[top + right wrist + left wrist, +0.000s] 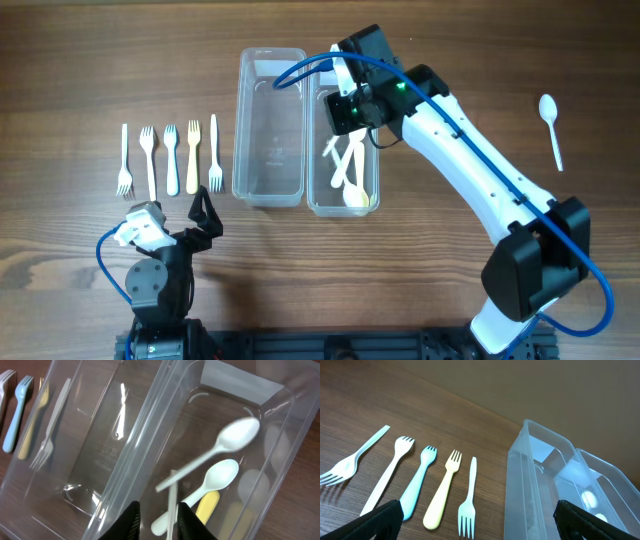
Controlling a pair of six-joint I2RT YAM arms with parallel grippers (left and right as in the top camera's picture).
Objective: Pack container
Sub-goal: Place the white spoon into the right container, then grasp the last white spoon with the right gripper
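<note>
The setting reads as a robotics lab bench, not a home or kitchen. A white right arm (470, 165) and a smaller black left arm (160, 275) stand at the near edge of a wood-grain tabletop (70, 60). Loose blue cables (608, 295) trail from them, and a black rail (330, 346) runs along that edge. Plastic forks (171, 160) lie in a tidy, evenly spaced row beside two clear containers (270, 150) set side by side, like a staged trial. The left wrist view shows only a plain beige backdrop (545, 385) behind.

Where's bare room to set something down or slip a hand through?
Free: bare table left of the fork row; the strip below both containers; the empty left container. Crowded: right container, spoons inside, right gripper above.
</note>
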